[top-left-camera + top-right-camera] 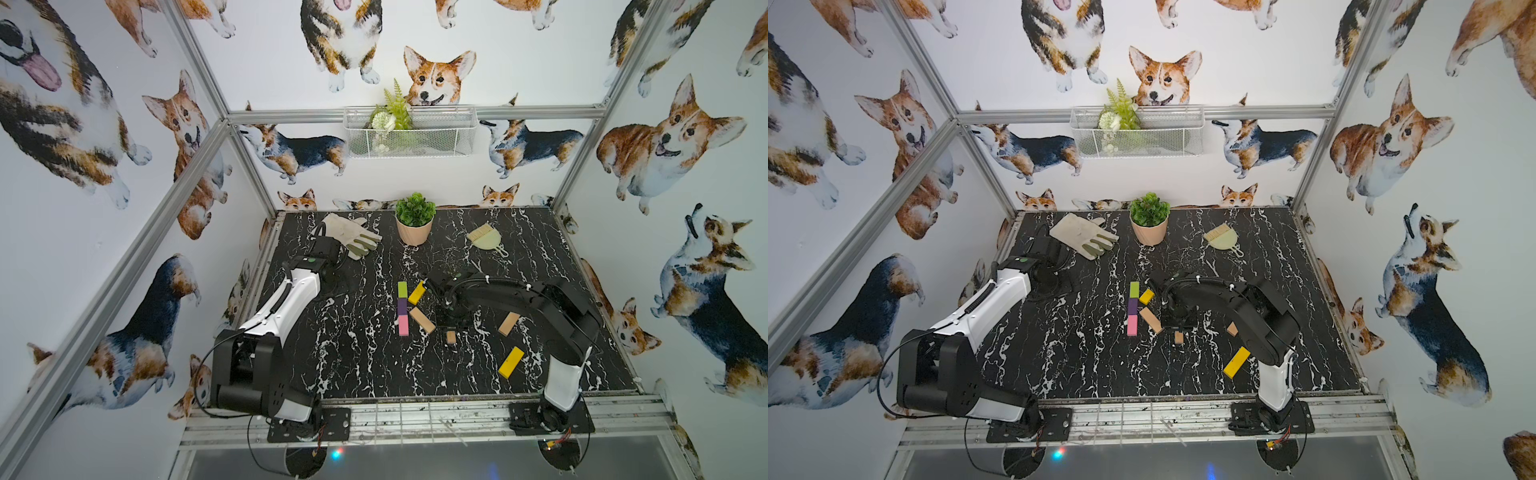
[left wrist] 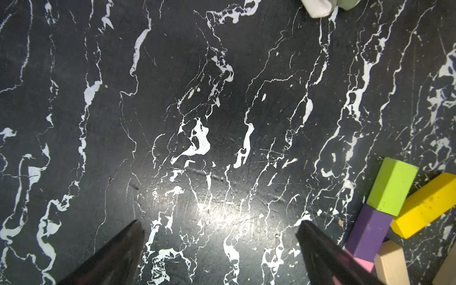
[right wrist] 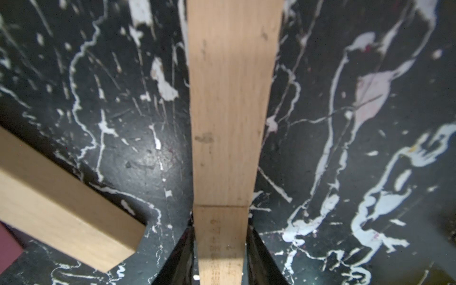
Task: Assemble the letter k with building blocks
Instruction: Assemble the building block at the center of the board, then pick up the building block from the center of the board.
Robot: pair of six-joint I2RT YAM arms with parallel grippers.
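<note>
— The right claw [image 3: 220, 223] has a tan block [image 3: 229, 111] between its fingers, one finger close along each long side near its end. Whether they pinch it or only flank it, I cannot tell.
— And the left claw [image 2: 220, 222]?
— Spread wide above the bare bench [image 2: 222, 98], with nothing between its fingers.
— Where do the other blocks lie?
— In both top views a lime block [image 1: 402, 289], a purple block [image 1: 402, 306] and a pink block [image 1: 403, 325] lie end to end in one straight column near mid-bench. A yellow block [image 1: 417, 292] slants away from the lime-purple joint, and a slanting tan block [image 1: 422, 320] runs off toward the near edge (a fair K as it lies).
— Any loose ones?
— A spare tan block [image 1: 508, 323] and a spare yellow block [image 1: 511, 362] lie apart, near the right arm.
</note>
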